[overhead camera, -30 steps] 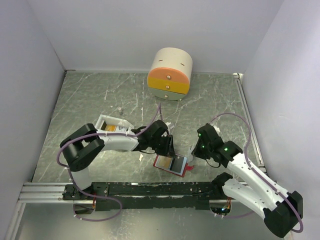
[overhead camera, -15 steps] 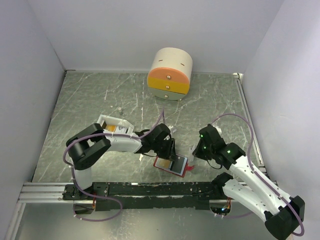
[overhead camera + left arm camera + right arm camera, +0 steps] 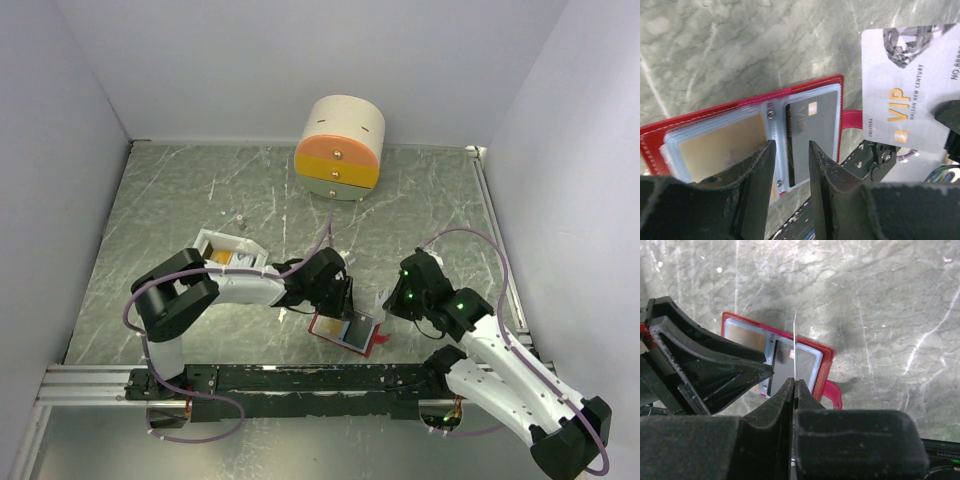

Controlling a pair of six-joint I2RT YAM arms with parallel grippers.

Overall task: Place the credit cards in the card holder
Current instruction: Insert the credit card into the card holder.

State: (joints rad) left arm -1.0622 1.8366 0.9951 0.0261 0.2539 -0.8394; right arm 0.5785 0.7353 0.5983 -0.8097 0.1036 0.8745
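Observation:
The red card holder (image 3: 362,343) lies open near the table's front edge, its clear sleeves facing up. One sleeve holds a tan card (image 3: 722,145), the other a dark card (image 3: 812,125). My left gripper (image 3: 790,145) stands open just over the holder (image 3: 740,100), its fingers straddling the sleeve's inner edge, with nothing gripped. My right gripper (image 3: 794,381) is shut on a silver-white credit card marked VIP (image 3: 910,85). That card shows edge-on (image 3: 795,340), upright above the holder's (image 3: 822,360) right half.
A white tray (image 3: 212,240) with orange cards sits behind the left arm. A round cream-and-orange drawer box (image 3: 340,148) stands at the back. A black rail (image 3: 300,378) runs along the near edge, and walls close in both sides.
My left gripper has slid slightly nearer, over the holder. The right gripper with its card has hardly moved.

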